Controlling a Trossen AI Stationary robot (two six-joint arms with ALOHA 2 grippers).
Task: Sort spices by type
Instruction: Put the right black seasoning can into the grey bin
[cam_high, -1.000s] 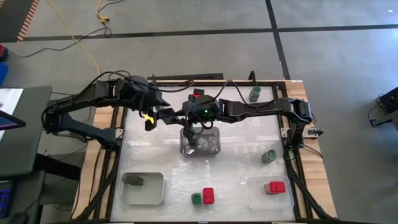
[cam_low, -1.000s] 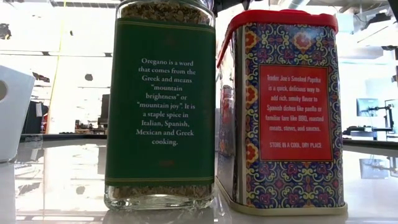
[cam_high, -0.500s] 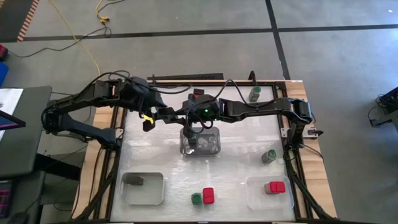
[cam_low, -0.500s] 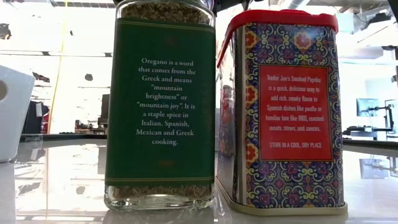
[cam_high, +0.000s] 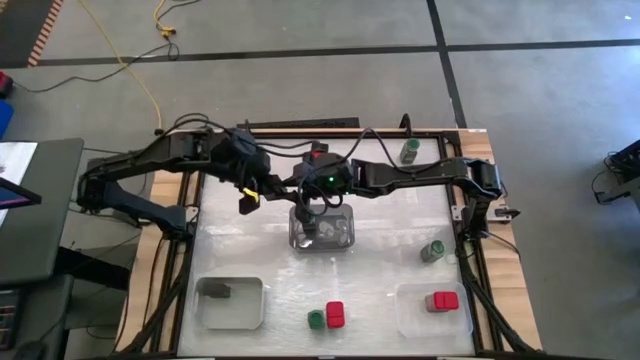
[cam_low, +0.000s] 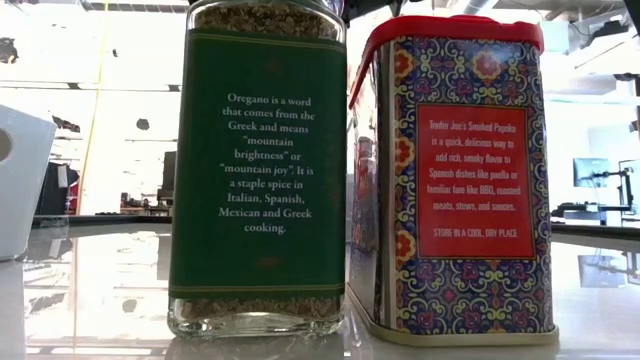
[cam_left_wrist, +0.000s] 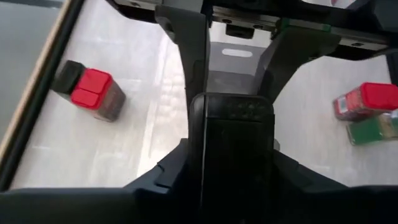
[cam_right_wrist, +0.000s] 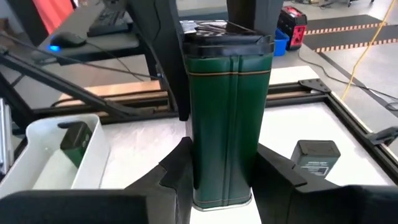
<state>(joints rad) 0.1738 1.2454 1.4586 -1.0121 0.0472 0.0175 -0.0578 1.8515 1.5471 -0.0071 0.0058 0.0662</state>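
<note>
From above, the left claw (cam_high: 270, 190) and the right claw (cam_high: 312, 212) met near the middle of the worktop (cam_high: 390, 215), right beside each other, the right one over a clear tub (cam_high: 342, 236). A white tray (cam_high: 255, 305) at the near left corner held one dark box (cam_high: 218, 291). A second tray (cam_high: 410, 312) at the near right held a red-topped tin (cam_high: 441, 300). Between the trays a green-lidded jar (cam_high: 316, 319) stood touching a red tin (cam_high: 335, 314). Two more green jars stood apart, one at the far edge (cam_high: 410, 150) and one by the right side (cam_high: 432, 250).

At worktop height, an oregano jar (cam_low: 257, 170) and a paprika tin (cam_low: 450, 170) filled the picture side by side, almost touching. Neither claw showed there.

The left wrist camera saw the left claw's fingers closing at a dark tin (cam_left_wrist: 230, 143), but it did not have hold of it, with the other arm's fingers just beyond. A red-lidded container (cam_left_wrist: 93, 93) stood near the worktop's edge.

The right wrist camera saw the right claw closed on an upright green-black tin (cam_right_wrist: 227, 112) with a black lid. Whether both claws were at the same tin, I could not tell. Another small dark tin (cam_right_wrist: 316, 158) stood on the worktop nearby
</note>
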